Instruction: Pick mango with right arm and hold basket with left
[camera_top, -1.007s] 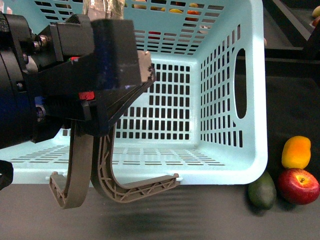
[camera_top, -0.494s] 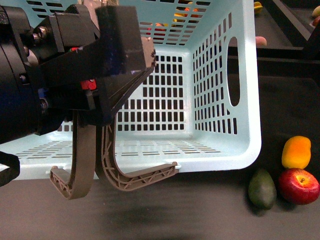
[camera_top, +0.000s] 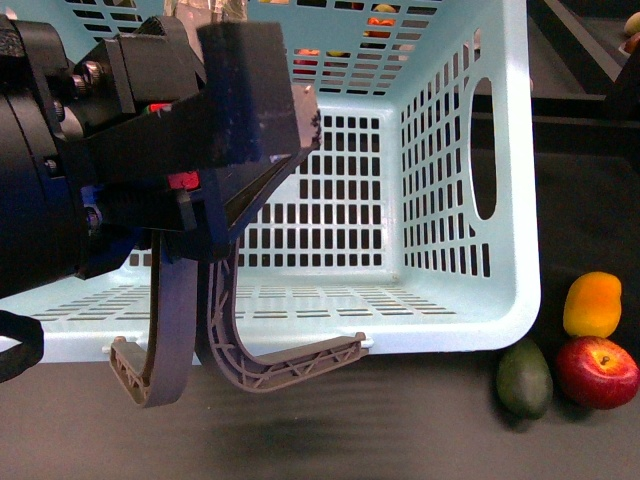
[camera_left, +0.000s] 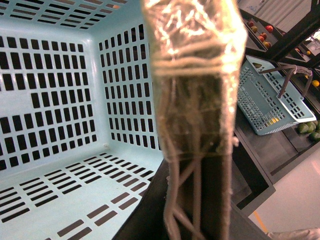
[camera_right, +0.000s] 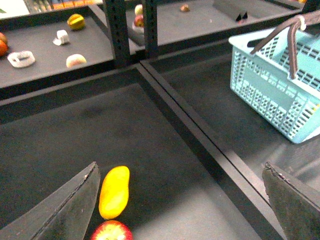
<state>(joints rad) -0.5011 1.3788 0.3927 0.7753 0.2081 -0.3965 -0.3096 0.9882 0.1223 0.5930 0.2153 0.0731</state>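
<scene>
Front view: a light turquoise plastic basket (camera_top: 510, 200) fills the frame. Its walls are slotted, with an oval hand hole on one side. The bulky black left gripper (camera_top: 215, 215) is clenched on the basket by its two grey-brown ribbed swing handles (camera_top: 290, 365), which curve down over the near rim. On the dark matte table beside the basket lies the mango (camera_top: 592, 303), smooth and yellow with an orange blush. It touches a glossy red apple (camera_top: 597, 372), and a dark green avocado (camera_top: 524, 380) lies beside that.

Left wrist view: a handle's lattice ribs (camera_left: 192, 200) show close up under a shiny crinkled surface, with the basket's slotted interior (camera_left: 50, 100) behind.

Right wrist view: the right gripper (camera_right: 185, 210) hangs above the table with its two dark fingers (camera_right: 75, 207) spread wide, grasping nothing. The oblong mango (camera_right: 114, 191) lies below, near one finger, with the apple (camera_right: 111, 232) against it. A second turquoise basket (camera_right: 280, 85) stands well apart.
</scene>
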